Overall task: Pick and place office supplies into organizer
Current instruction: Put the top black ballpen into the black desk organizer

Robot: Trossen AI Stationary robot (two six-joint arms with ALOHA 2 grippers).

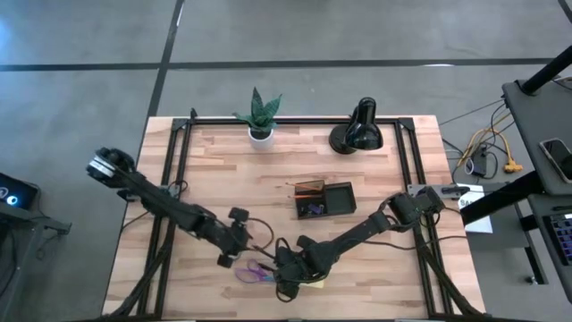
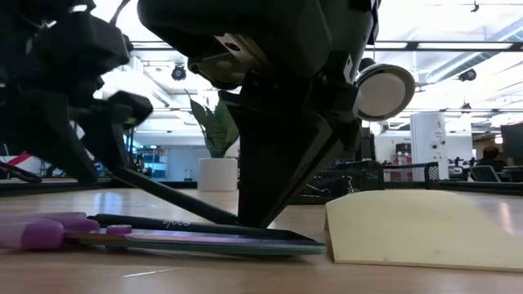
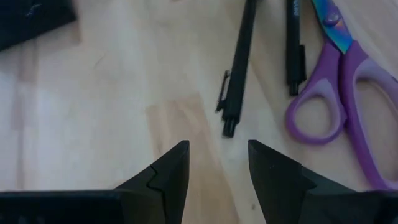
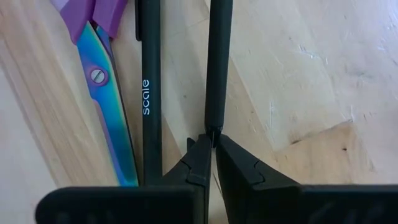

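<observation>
The organizer [image 1: 325, 199] is a dark, smoky, rectangular box that stands near the middle of the wooden table [image 1: 206, 161]. It has several compartments: one at its left end holds thin orange pencils [image 1: 308, 187], another holds some small dark-purple things which I cannot identify, and the compartment on the right looks dark and I cannot tell its content. The other supplies lie at the near edge of the table. The scissors [image 4: 102, 81] have smooth purple plastic handles and a shiny blade with rainbow colours, joined by a small metal screw. Just beside the blade lies a slim black pen [image 4: 149, 93] with white letters on its barrel. A second black pen [image 4: 219, 62], matt and round, is parallel to it; the right gripper [image 4: 213, 146] is closed on the end of this pen, its two dark pointed fingers pressed together around the tip. In the low view this pen slopes down toward the gripper. The yellow sticky-note pad [image 2: 425, 229] is a flat pale block with straight edges, near the scissors' blade tip. The left gripper [image 3: 217, 168] hangs above the bare wood with its fingers apart and holds nothing; the pens and a scissor handle lie just ahead of it. At the far edge stand a green plant [image 1: 259, 112] in a white pot and a black domed lamp [image 1: 357, 132].
</observation>
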